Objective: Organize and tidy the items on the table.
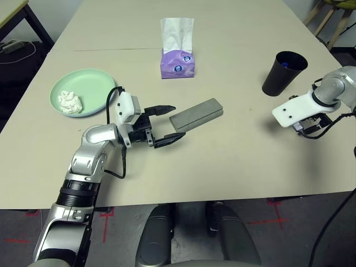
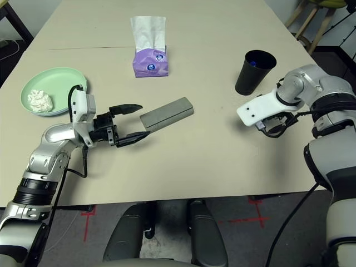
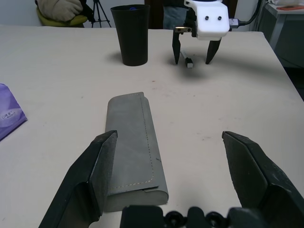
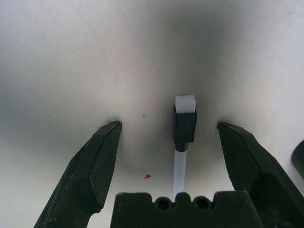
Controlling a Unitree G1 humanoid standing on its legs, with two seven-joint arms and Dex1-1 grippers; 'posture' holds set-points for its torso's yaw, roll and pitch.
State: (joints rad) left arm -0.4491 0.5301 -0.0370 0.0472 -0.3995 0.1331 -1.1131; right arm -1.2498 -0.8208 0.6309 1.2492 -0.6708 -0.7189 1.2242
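Observation:
A grey-green glasses case (image 1: 196,115) lies slantwise mid-table. My left gripper (image 1: 175,122) is open, and the case's near end (image 3: 133,147) sits just between its fingertips, close to one finger. At the left, a mint green plate (image 1: 94,83) holds a crumpled white tissue (image 1: 70,102). A black cup (image 1: 283,73) stands upright at the right with something blue inside. Beside it my right gripper (image 4: 168,126) points down at the table, open. The white marker pen (image 4: 184,128) lies between its fingers, touched by neither. The left wrist view has that gripper (image 3: 197,52) straddling the pen (image 3: 188,62).
A purple tissue pack (image 1: 177,61) with a white sheet sticking up stands at the back centre of the beige table (image 1: 233,161). A dark-framed desk (image 1: 16,14) is off the far left corner. Wooden chair legs (image 1: 334,22) are past the far right.

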